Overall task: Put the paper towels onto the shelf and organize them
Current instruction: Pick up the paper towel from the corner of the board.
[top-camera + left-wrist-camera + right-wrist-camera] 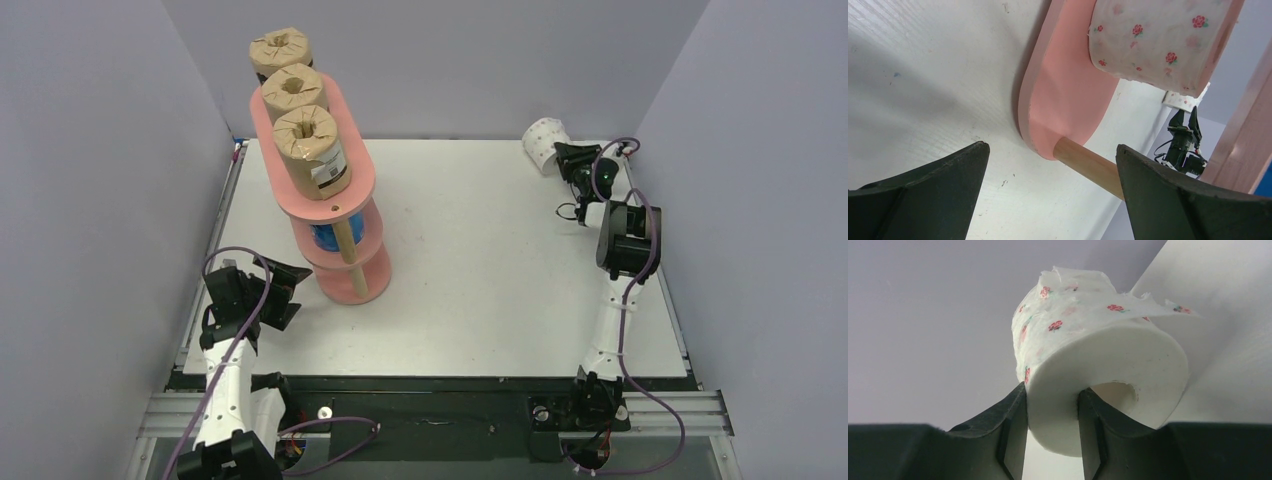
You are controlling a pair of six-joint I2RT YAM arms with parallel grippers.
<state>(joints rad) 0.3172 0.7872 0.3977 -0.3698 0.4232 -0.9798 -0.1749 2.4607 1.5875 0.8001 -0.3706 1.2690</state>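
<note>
The salmon-pink shelf [300, 206] stands at the left of the table, with three brown paper towels [296, 93] in a row on its top board and a blue one [325, 238] on the middle tier. A white roll with pink flowers [1153, 40] rests on the bottom board [1063, 100]. At the far right another white flowered roll [545, 143] lies on its side. My right gripper [1053, 390] is shut on this roll's [1108, 350] wall, one finger inside the core. My left gripper [1051, 147] is open and empty near the shelf's foot.
A wooden post [1088, 162] of the shelf runs between my left fingers' line of sight. Grey walls close in the table on the left, back and right. The right arm [625, 240] reaches along the right edge.
</note>
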